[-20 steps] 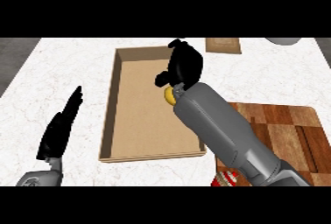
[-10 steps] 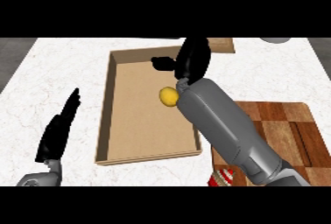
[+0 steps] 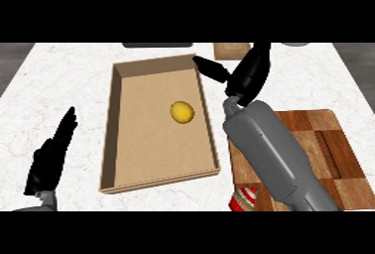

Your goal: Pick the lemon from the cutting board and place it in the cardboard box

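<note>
I see the yellow oval lemon (image 3: 181, 111) lying on the floor of the open brown cardboard box (image 3: 154, 154), clear of its walls. The right robot hand (image 3: 247, 74) hangs by the box's far right corner, fingers straight, thumb spread, holding nothing. The left robot hand (image 3: 50, 156) rests open at lower left over the white marble desk (image 3: 66, 84).
</note>
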You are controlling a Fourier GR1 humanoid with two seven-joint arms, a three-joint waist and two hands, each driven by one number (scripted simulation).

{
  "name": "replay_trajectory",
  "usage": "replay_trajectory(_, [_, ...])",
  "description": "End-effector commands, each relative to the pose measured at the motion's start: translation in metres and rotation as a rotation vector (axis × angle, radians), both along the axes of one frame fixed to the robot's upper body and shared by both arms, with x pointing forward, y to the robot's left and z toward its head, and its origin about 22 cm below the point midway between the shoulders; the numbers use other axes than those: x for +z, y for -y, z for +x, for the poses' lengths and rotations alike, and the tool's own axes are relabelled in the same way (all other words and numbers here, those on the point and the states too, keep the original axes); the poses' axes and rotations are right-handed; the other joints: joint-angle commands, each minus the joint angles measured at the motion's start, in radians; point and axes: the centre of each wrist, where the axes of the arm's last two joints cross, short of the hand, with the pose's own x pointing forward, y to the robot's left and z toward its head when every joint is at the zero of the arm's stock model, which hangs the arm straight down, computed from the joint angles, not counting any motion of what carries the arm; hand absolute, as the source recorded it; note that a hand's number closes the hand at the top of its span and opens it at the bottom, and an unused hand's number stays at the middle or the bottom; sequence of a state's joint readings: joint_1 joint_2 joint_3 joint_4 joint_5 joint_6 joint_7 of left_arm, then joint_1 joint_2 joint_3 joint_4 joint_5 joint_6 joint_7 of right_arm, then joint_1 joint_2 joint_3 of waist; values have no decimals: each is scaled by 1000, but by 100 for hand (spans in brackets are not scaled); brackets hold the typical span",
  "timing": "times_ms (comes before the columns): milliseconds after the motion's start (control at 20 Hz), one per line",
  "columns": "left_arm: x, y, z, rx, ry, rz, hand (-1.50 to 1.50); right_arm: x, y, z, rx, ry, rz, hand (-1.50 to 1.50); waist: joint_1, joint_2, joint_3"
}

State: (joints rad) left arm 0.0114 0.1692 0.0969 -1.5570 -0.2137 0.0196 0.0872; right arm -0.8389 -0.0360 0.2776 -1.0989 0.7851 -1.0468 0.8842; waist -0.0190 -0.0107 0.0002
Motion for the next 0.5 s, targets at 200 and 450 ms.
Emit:
replay_trajectory(200, [-7,1,-17,28,-11,6,0,-13,85,-72,-114,92,100,-150,-31,-6,1])
replay_trajectory(450, [6,-6,-14,10,-4,-8,0,-7,134,-140,-61,61,44,-150,-13,1,1])
